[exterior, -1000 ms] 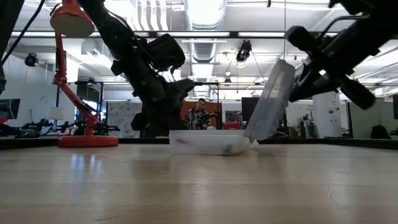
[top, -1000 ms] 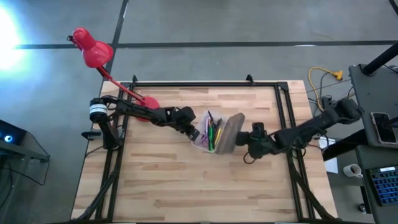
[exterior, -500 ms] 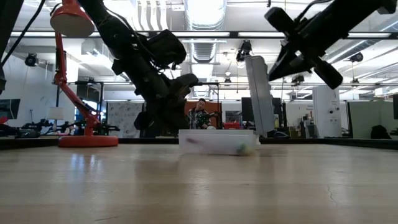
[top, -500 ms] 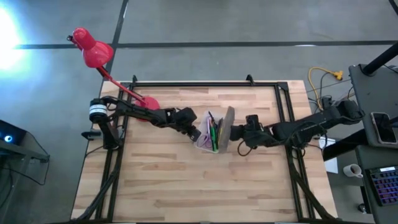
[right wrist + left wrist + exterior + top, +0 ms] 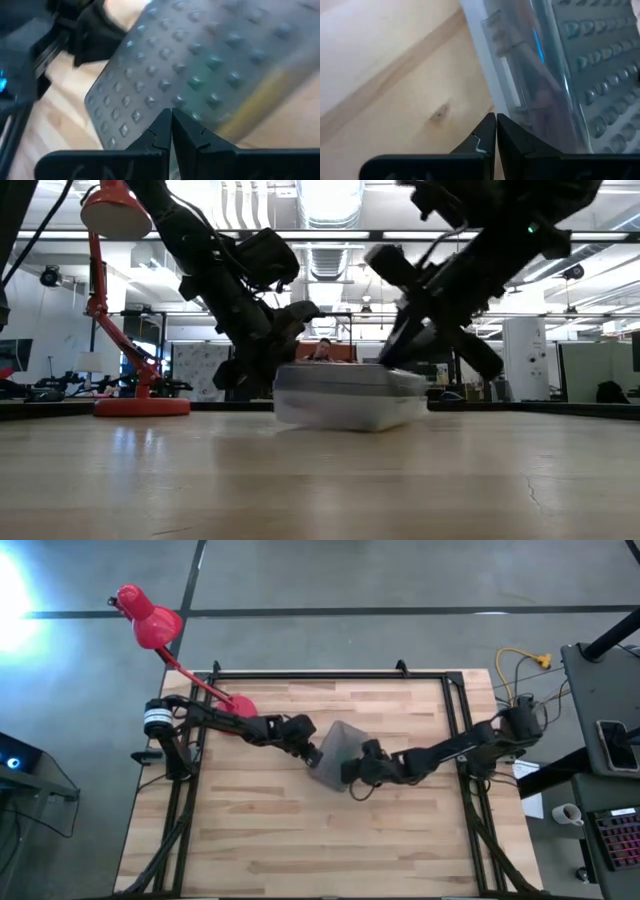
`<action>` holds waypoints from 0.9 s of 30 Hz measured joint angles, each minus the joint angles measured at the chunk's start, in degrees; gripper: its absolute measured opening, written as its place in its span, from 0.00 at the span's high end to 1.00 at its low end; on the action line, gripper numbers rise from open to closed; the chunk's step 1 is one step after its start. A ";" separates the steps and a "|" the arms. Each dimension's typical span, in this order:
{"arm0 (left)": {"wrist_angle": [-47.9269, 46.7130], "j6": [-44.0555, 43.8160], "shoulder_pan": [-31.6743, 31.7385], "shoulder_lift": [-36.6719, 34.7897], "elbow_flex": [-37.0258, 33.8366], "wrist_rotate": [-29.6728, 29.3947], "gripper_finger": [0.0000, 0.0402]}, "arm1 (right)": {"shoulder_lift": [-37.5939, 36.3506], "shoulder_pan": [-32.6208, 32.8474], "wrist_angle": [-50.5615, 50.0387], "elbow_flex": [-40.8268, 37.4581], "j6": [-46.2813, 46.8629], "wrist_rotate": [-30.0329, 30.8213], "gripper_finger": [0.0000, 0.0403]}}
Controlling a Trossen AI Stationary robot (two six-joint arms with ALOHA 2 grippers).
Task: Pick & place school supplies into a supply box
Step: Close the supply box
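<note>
Grey dotted lid (image 5: 343, 743) flat atop translucent supply box (image 5: 345, 408)

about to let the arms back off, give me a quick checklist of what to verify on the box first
1. Lid down over the supply box: ok, it lies roughly flat on top in the low view.
2. Lid fully latched all round: cannot tell, no view shows the edges seated.
3. Supplies all inside: cannot tell, the lid hides the contents from above.
4. Right gripper shut, resting at the lid's edge: ok, the fingers meet in its wrist view.
5. Left gripper shut, against the box's far side: ok.
6. Box flat on the table: ok.
7. Red lamp clear of both arms: ok.
</note>
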 joint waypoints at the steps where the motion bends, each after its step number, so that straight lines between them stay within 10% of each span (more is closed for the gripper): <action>1: -0.30 0.01 -0.25 0.00 -0.01 -0.01 1.00 | 0.25 0.01 -0.34 0.82 -0.94 -0.52 0.98; 27: 0.15 -4.19 -11.45 0.33 0.78 -4.85 1.00 | -2.92 -2.14 -16.49 8.70 -10.01 -7.46 0.98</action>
